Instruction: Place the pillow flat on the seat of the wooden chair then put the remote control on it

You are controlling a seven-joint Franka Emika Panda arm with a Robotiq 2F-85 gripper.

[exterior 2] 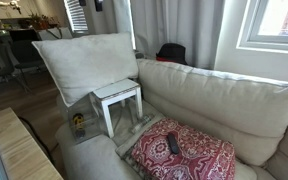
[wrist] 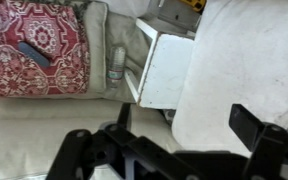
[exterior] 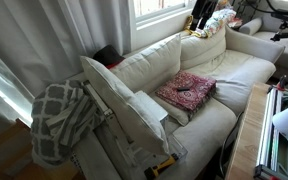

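The pillow point(exterior 2: 88, 64), a large plain cream square with piped seams, stands on edge and tilted against the far side of the wooden chair point(exterior 2: 119, 95), its lower corner at the pale seat rather than flat on it. To the right, the remote control point(exterior 2: 173, 144), slim and dark, lies on top of a small red patterned cushion point(exterior 2: 199, 160) on the seat of the cream sofa point(exterior 2: 219, 100). In the wrist view the gripper point(wrist: 174, 140) hangs above the chair and pillow with its fingers point(wrist: 84, 152) spread wide apart, holding nothing.
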